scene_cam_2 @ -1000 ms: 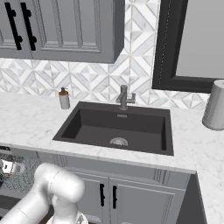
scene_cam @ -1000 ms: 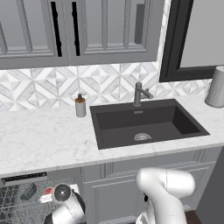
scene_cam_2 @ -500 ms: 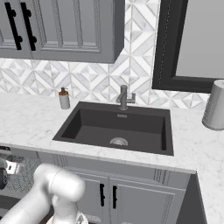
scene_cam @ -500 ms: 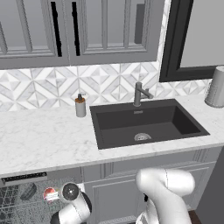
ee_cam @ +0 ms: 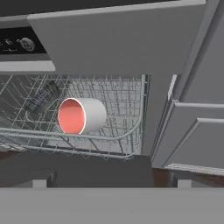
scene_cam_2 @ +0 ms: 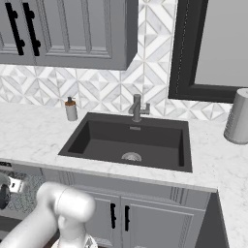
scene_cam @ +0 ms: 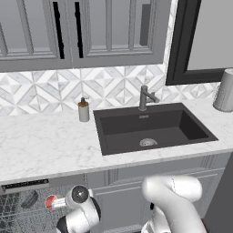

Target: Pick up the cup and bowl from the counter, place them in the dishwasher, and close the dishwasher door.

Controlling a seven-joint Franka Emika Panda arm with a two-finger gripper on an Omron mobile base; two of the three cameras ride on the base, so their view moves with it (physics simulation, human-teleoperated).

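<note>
The dishwasher [ee_cam: 17, 43] stands open under the counter [scene_cam: 45, 145], its wire rack [ee_cam: 118, 100] pulled into sight. The cup [ee_cam: 82, 116] lies on its side in the rack, red inside facing my hand; from the left base it is a red spot [scene_cam: 51, 202]. The dark bowl [ee_cam: 43, 99] leans in the rack behind and left of the cup. A dark flat panel [ee_cam: 87, 168] below the rack looks like the lowered dishwasher door. My gripper [ee_cam: 111, 180] is open and empty, held back from the cup, one finger [ee_cam: 41, 179] at each side.
Grey panelled cabinet doors [ee_cam: 192, 131] stand right of the dishwasher. The counter carries a black sink [scene_cam: 152, 127] with a faucet [scene_cam: 145, 96], a soap bottle [scene_cam: 83, 110] and a tall grey canister [scene_cam: 224, 91]. My white arm [scene_cam: 173, 200] fills the floor space before the cabinets.
My hand has drawn back to the right and slightly up, away from the rack. The cup still lies in the rack.
</note>
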